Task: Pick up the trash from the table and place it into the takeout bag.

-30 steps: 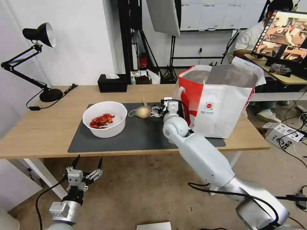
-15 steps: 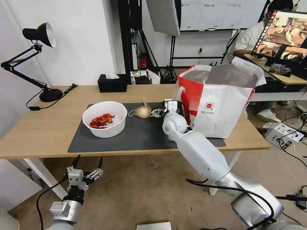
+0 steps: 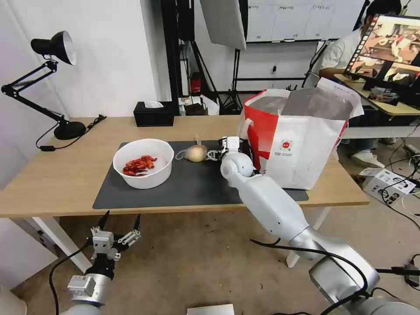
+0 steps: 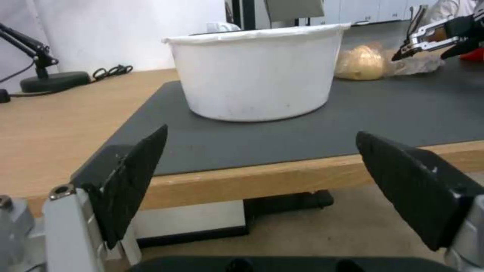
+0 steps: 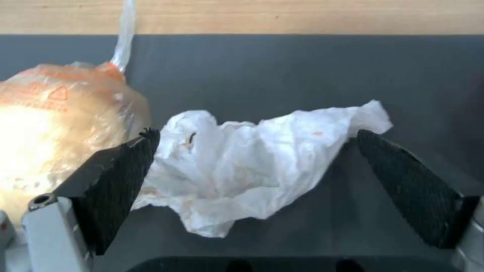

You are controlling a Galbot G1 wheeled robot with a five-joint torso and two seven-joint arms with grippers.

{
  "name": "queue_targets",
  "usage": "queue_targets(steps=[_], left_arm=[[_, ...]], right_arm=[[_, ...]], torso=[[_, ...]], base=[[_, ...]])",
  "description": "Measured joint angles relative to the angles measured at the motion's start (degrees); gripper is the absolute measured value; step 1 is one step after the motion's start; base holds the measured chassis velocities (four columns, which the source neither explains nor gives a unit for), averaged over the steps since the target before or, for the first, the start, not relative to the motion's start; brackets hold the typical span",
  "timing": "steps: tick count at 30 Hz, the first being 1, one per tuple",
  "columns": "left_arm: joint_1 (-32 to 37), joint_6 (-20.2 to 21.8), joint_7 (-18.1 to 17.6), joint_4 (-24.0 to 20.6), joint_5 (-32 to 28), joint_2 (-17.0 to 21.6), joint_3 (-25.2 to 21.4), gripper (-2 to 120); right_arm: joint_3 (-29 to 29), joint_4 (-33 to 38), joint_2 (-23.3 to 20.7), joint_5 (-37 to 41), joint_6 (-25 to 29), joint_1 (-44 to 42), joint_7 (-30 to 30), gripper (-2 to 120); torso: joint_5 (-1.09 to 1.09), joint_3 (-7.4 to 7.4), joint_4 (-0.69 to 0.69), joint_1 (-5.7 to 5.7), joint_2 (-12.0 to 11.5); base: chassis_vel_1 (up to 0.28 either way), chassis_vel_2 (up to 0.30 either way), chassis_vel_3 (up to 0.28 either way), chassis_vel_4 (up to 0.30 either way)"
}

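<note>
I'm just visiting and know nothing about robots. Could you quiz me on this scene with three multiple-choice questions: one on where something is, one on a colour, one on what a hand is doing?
1. Where does the tissue lie?
A. in the bowl
B. on the grey mat, beside the knotted bag
C. inside the takeout bag

2. What colour are the shells in the bowl?
A. red
B. green
C. blue

3. What is the state of the right hand?
A. shut on the bowl
B. shut on the tissue
C. open, a finger on either side of the tissue

Answers:
1 B: the right wrist view shows it on the mat next to the knotted bag.
2 A: the head view shows red shells.
3 C: both fingers stand apart with the tissue between them.
</note>
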Motion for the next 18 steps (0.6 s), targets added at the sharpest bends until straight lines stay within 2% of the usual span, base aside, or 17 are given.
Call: queue_targets(steps=[7,18], left_arm=[[0.0,0.0,0.0,0.0,0.0,0.0,0.0,100],[0.0,0.1,0.0,-0.2,-0.1,0.0,0.0,100]], right_arm=[[-0.1,-0.8,-0.2,-0.1,-1.3,0.2,-2.2,100],[-0.2,-1.5,-0.1,-0.2,-1.6,0.5,-2.4,100]], torso=[[0.00,0.00,0.00,0.00,0.0],[0.00,0.00,0.00,0.00,0.0]], base=[[0.000,0.000,0.000,0.000],[0.000,0.000,0.000,0.000]])
